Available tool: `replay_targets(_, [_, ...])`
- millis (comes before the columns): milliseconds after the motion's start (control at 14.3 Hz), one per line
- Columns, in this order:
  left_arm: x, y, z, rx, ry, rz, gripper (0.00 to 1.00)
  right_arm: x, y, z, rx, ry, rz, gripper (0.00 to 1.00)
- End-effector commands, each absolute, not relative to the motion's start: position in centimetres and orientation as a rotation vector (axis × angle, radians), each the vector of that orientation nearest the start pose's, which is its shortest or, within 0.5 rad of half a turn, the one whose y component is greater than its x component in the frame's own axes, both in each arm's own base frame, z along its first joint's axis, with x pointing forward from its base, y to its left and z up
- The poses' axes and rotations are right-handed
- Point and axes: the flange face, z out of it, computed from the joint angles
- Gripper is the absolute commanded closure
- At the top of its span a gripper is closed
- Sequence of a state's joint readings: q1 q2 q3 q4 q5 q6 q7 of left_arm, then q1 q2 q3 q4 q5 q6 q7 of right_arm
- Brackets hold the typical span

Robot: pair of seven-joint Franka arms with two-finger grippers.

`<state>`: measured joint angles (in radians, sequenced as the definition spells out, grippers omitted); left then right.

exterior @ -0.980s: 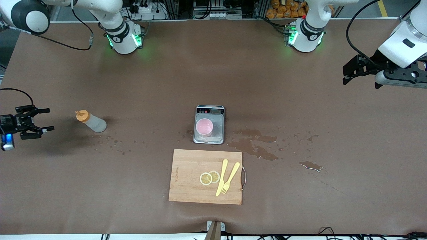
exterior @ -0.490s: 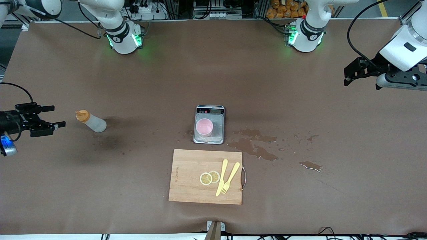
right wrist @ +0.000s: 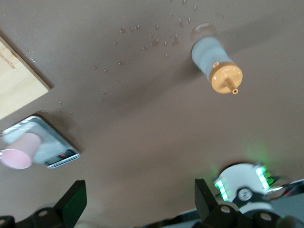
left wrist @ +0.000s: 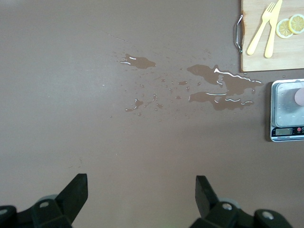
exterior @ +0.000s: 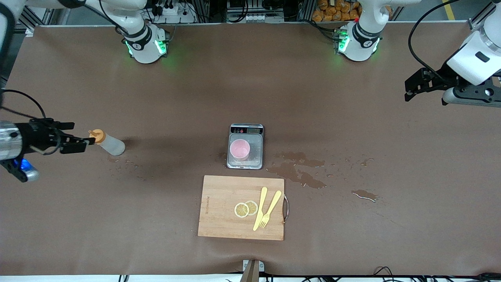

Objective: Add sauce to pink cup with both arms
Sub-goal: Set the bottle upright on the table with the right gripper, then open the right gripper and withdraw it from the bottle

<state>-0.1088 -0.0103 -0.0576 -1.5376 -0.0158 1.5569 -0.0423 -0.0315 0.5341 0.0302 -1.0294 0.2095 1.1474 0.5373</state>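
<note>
My right claw hung spread well above the sauce standing on the worktop (left claw waiting, spread); I feared knocking it over by clipping its cap.

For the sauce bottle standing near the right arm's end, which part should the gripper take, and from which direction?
Probably the translucent body of the sauce bottle, below its orange cap. The bottle stands upright, so a level approach from the right arm's end of the table suits it, closing across the round body. The open right gripper is still well above it at that end. The nozzle is narrow and needed for pouring.
</note>
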Motion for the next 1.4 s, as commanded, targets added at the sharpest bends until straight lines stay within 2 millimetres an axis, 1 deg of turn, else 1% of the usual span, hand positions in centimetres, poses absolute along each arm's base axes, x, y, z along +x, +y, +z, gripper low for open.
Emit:
replay_targets(0, [54.0,-9.2,64.9,-3.15,0.177,-0.039,0.0,64.4,5.5,54.7,-2.991,0.627,0.558,0.0])
replay_targets(70, [54.0,-9.3,64.9,-3.151,0.177,-0.039,0.0,64.2,5.6,55.4,-2.991,0.608,0.528,0.0])
replay_targets(140, [54.0,-9.3,64.8,-3.151,0.175,-0.036,0.0,63.7,5.9,57.1,-3.003,0.545,0.47,0.0])
replay_targets(210, [54.0,-9.3,64.8,-3.151,0.175,-0.036,0.0,63.2,5.7,59.0,-3.027,0.477,0.39,0.0])
replay_targets(280, [54.0,-9.3,64.8,-3.151,0.175,-0.039,0.0,62.6,5.5,60.0,-3.04,0.428,0.355,0.0])
replay_targets(420, [54.0,-9.3,64.8,-3.152,0.175,-0.039,0.0,60.9,4.5,61.4,-3.044,0.382,0.327,0.0])
replay_targets(490, [54.0,-9.4,64.9,-3.152,0.175,-0.041,0.0,60.0,3.9,62.4,-3.058,0.355,0.3,0.0])
replay_targets(630, [53.9,-9.9,64.9,-3.15,0.187,-0.044,0.0,58.8,2.3,64.3,-3.09,0.309,0.237,0.0])
replay_targets(700, [53.9,-9.8,64.9,-3.149,0.184,-0.044,0.0,58.2,1.4,65.0,-3.087,0.302,0.208,0.0])
replay_targets(770, [53.9,-9.7,64.9,-3.149,0.184,-0.044,0.0,57.5,1.7,65.7,-3.091,0.271,0.176,0.0])
replay_targets(840, [53.9,-9.7,64.9,-3.15,0.185,-0.044,0.0,57.2,2.1,65.5,-3.101,0.256,0.159,0.0])
replay_targets(910, [53.9,-9.6,64.9,-3.15,0.182,-0.041,0.0,56.8,3.0,66.1,-3.116,0.23,0.116,0.0])
replay_targets(1050, [53.8,-9.7,64.9,-3.152,0.185,-0.041,0.0,56.2,3.7,66.2,-3.14,0.209,0.078,0.0])
replay_targets(1190, [53.8,-9.7,64.9,-3.152,0.182,-0.041,0.0,55.8,4.6,65.8,-3.145,0.182,0.091,0.0])
replay_targets(1330, [53.6,-9.7,65.1,-3.151,0.17,-0.046,0.0,55.5,5.0,65.8,-3.149,0.173,0.096,0.0])
